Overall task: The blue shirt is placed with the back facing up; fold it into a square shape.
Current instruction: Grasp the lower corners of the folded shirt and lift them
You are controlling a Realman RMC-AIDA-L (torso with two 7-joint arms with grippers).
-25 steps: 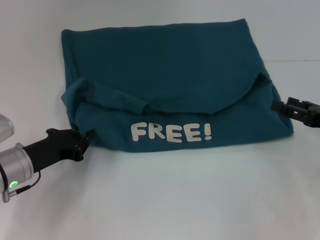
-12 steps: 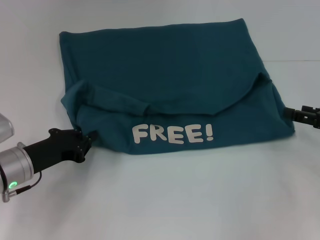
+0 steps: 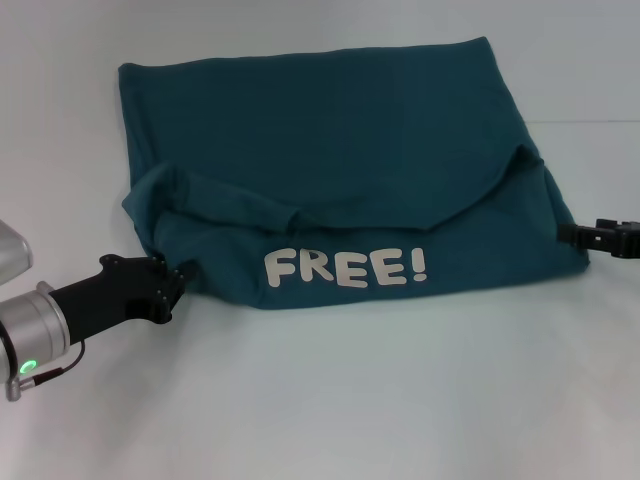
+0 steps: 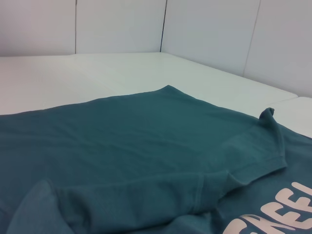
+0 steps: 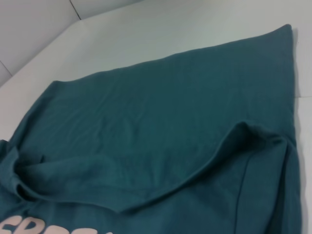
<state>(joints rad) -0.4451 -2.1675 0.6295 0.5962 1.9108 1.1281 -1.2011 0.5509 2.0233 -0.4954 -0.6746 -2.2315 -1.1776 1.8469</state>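
The blue shirt (image 3: 330, 140) lies on the white table (image 3: 350, 400), its near part folded over so that the off-white "FREE!" lettering (image 3: 345, 267) faces up along the front. The folded flap has a curved upper edge, with bunched sleeves at both ends. My left gripper (image 3: 178, 277) sits low at the shirt's near left corner, touching the cloth. At the right edge of the folded flap is my right gripper (image 3: 568, 234). The left wrist view shows the shirt (image 4: 122, 141) with part of the lettering (image 4: 287, 209). In the right wrist view the shirt (image 5: 161, 112) fills most of the picture.
White walls (image 4: 117, 24) stand behind the table's far side. Bare white table surface lies in front of the shirt and on both sides of it.
My right gripper has dropped lower and pulled back to the right along the shirt's edge. The left gripper has shifted slightly at the near left corner. The shirt has hardly moved.
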